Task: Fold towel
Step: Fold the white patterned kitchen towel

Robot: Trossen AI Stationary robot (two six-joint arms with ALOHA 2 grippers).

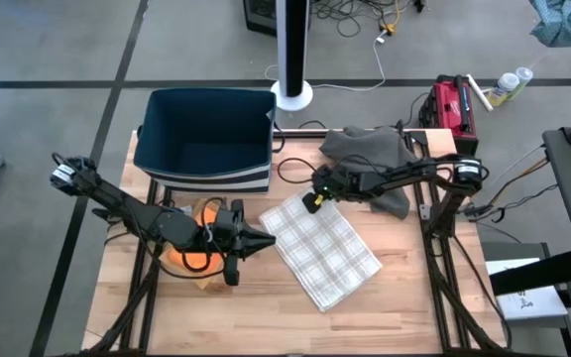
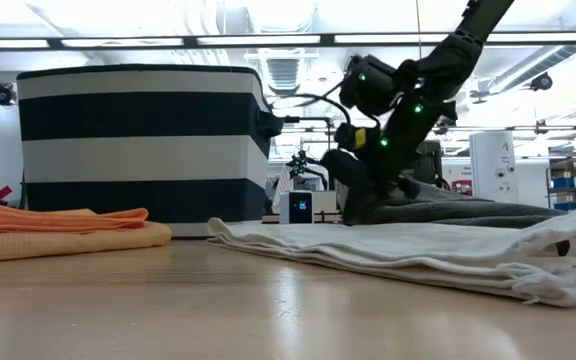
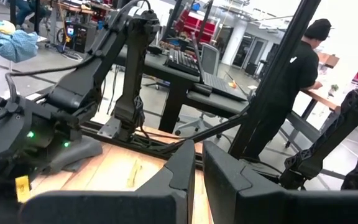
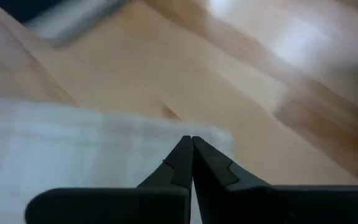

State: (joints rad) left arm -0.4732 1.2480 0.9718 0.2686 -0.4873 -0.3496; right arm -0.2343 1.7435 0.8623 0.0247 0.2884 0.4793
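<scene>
A white checked towel (image 1: 323,248) lies flat near the middle of the table (image 1: 404,307), already doubled into a narrow rectangle, between an orange cloth (image 1: 198,260) and a grey cloth (image 1: 373,149). The right gripper (image 1: 315,202) hangs at the towel's far corner, fingers pressed together with no cloth visibly between them. The left gripper (image 1: 266,241) points at the towel's near-left edge, clenched and empty. The step in hand appears to be the approach for a further fold; the next move calls for the right gripper to part its fingers and pinch an edge. A striped bin (image 1: 204,139) stands behind.
</scene>
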